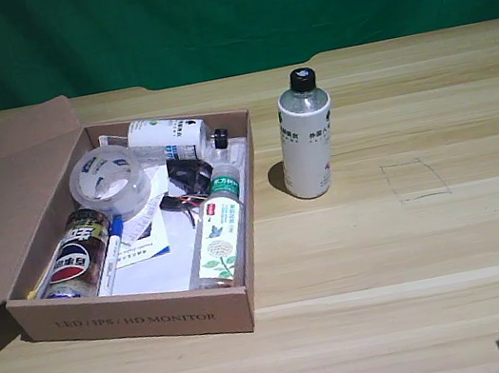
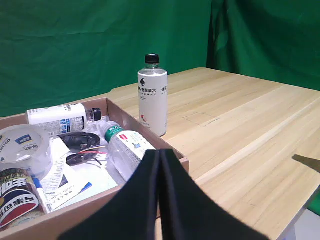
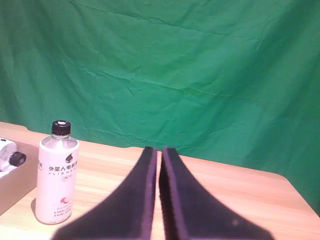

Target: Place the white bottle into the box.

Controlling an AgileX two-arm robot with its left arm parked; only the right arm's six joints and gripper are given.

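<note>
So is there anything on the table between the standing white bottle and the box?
No. In the exterior view, only bare wood lies between the white bottle and the box.

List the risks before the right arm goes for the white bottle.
1. The white bottle is tall and stands upright on the table, close beside the box; a glancing approach might tip it over.
2. The right pincer looks shut, so it likely must open first or it may push the bottle.
3. The box is crowded: a green-capped bottle lies along the right wall, leaving little free room.
</note>
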